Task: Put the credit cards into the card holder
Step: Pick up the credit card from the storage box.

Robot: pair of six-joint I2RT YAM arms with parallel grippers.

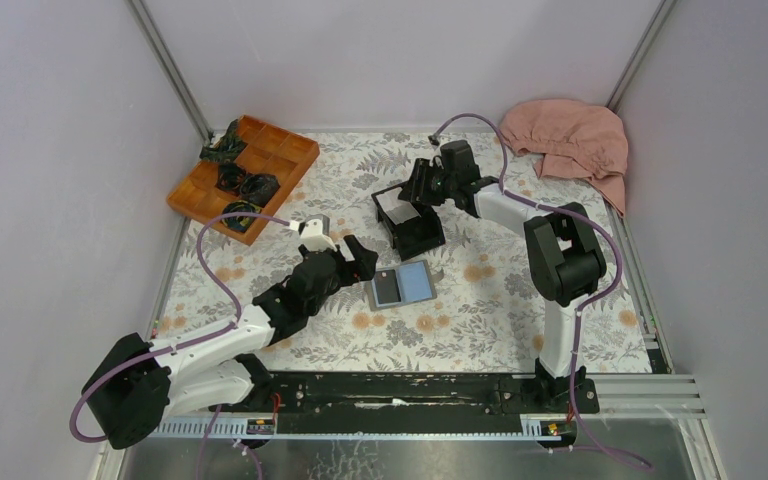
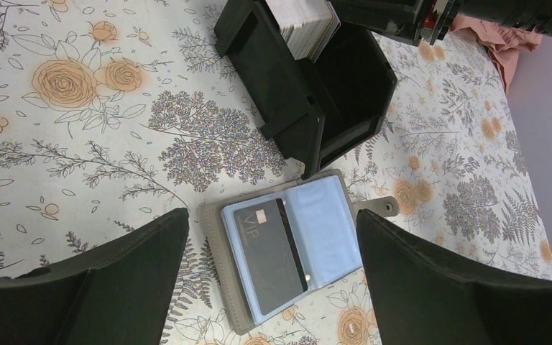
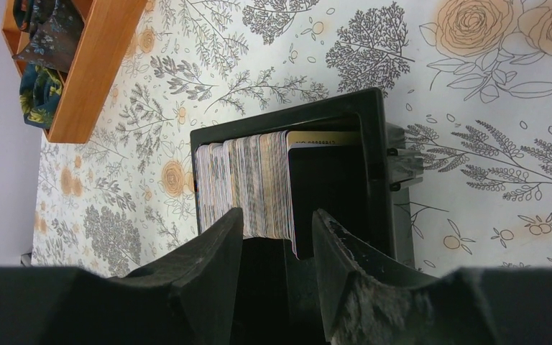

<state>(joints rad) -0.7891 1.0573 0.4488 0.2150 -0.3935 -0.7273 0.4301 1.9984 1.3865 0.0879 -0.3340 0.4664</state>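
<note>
Top: card holder (image 1: 401,286) lies open on table (image 1: 480,330), left gripper (image 1: 360,258) just beside it; right gripper (image 1: 418,188) over black box (image 1: 415,235). Left wrist: left gripper spread wide above card holder. Right wrist: right gripper straddles credit cards (image 3: 248,180) stacked in black box, pinching or not cannot tell

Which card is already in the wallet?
The dark card marked VIP, sleeved in the open grey wallet; the other cards stand packed in the black box.
</note>
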